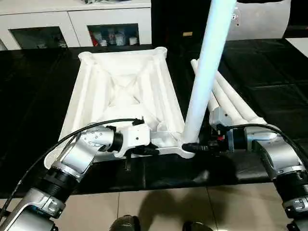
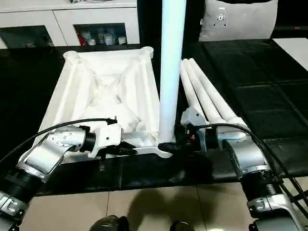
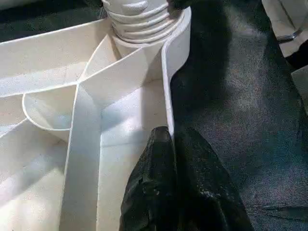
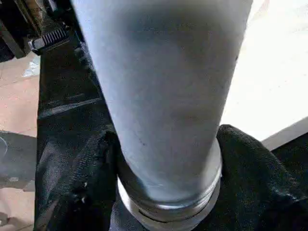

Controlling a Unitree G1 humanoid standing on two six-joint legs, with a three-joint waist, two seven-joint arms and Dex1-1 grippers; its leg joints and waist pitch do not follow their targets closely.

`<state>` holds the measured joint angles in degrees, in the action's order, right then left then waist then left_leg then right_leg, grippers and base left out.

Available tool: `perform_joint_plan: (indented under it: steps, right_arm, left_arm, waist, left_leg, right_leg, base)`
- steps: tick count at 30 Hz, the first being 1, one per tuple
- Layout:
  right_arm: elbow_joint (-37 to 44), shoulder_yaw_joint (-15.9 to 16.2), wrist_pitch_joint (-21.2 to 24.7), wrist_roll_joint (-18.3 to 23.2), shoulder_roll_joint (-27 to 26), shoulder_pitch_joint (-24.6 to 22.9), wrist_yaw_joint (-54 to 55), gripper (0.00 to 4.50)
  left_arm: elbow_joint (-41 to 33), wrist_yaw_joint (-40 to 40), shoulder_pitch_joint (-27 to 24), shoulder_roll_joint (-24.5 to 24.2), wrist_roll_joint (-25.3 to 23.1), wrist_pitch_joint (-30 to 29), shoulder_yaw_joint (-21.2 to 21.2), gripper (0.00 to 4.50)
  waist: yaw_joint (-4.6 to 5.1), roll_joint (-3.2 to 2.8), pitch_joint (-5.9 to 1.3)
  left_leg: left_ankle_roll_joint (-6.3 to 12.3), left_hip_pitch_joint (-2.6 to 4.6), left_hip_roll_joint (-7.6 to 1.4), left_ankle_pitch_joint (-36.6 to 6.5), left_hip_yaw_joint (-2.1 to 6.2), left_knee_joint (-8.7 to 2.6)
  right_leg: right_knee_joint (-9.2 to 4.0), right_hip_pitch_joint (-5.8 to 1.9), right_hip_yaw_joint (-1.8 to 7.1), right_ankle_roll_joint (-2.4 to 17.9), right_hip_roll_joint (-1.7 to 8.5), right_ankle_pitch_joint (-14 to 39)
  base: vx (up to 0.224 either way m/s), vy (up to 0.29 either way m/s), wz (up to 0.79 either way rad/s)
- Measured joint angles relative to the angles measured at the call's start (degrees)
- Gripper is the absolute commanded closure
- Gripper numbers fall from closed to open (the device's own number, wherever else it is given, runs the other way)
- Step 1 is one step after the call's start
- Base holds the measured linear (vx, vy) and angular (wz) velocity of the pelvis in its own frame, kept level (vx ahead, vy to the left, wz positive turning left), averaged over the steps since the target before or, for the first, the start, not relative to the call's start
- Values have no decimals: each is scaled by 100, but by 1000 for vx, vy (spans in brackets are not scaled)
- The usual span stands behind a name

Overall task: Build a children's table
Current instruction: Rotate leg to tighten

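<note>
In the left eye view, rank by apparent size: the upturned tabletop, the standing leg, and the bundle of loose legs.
1. Upturned tabletop, covering the most picture.
2. Standing leg and bundle of loose legs: unsure. The leg runs out of the picture's top and stands nearer the camera; the bundle lies partly behind it.

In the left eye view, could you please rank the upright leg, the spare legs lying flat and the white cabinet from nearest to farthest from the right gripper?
1. Upright leg, between the right gripper's fingers at the tabletop's near corner.
2. Spare legs, lying just behind it.
3. White cabinet, far back on the left.
</note>
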<state>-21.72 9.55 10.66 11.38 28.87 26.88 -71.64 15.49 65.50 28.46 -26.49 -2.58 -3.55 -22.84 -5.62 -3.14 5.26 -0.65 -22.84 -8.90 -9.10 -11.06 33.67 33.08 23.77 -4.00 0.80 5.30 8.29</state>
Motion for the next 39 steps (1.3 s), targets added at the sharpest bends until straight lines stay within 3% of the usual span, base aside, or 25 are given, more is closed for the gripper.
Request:
perform_joint_plan:
  steps: [7,8,10,14,18,25,27,33,39]
  right_arm:
    - [19,-81,266,28,-212,-7,223,183]
    - [23,-112,331,14,-376,-8,463,183]
    - [-51,-259,429,-42,-659,-8,1075,183]
    - [-476,-638,457,-195,-1319,214,2504,184]
    - [-771,-925,590,-294,-1773,484,3614,184]
    - [-1000,-1081,653,-531,-2237,777,4783,185]
    - [-1004,-1089,614,-535,-2242,778,4821,115]
    - [-892,-1081,514,-555,-2203,622,4850,67]
    - [-177,-1089,722,-472,-2034,159,4644,17]
  left_arm:
    - [-79,-89,-144,48,97,-201,164,450]
    - [-167,-257,-199,127,107,-485,228,450]
    - [-248,-645,-261,361,57,-951,357,450]
    - [-391,-1609,-300,1056,26,-1941,632,450]
    - [-379,-2458,-235,1701,-43,-2431,742,450]
    - [-324,-3236,-121,2227,-351,-2715,787,450]
    - [-326,-3262,-102,2228,-376,-2705,752,450]
    - [-371,-3258,-92,2138,-382,-2562,595,450]
    - [-213,-3284,-10,2051,-439,-2324,557,450]
  waist:
    - [64,0,0]
    - [74,-1,0]
    - [139,6,4]
    - [365,19,14]
    - [436,35,24]
    - [460,34,24]
    - [456,33,24]
    - [350,33,23]
    - [270,33,24]
  left_leg:
    - [0,12,-3,0,-1,-2]
    - [0,25,-3,0,-4,-5]
    - [-1,40,-3,0,-8,-4]
    - [-1,43,-2,0,-9,4]
    - [-1,33,-2,0,-7,1]
    - [-1,22,-2,0,-7,-13]
    - [0,19,-2,-1,-8,-19]
    - [-1,18,3,-1,-14,-68]
    - [-1,22,2,0,-15,-96]
  right_leg:
    - [3,-3,0,0,-1,0]
    - [2,-8,2,0,-1,0]
    - [2,-12,5,-2,-1,1]
    - [-10,-4,4,-11,1,7]
    - [-26,17,-3,-13,0,8]
    - [-54,21,-6,-13,-1,8]
    - [-66,18,-5,-12,-2,8]
    - [-82,19,-3,11,-5,-13]
    - [-81,24,-8,9,-7,-21]
  base:
    - [0,0,0]
    - [0,0,0]
    - [0,0,0]
    - [0,0,0]
    - [0,0,0]
    - [0,0,0]
    - [0,0,0]
    - [0,0,0]
    - [0,0,0]
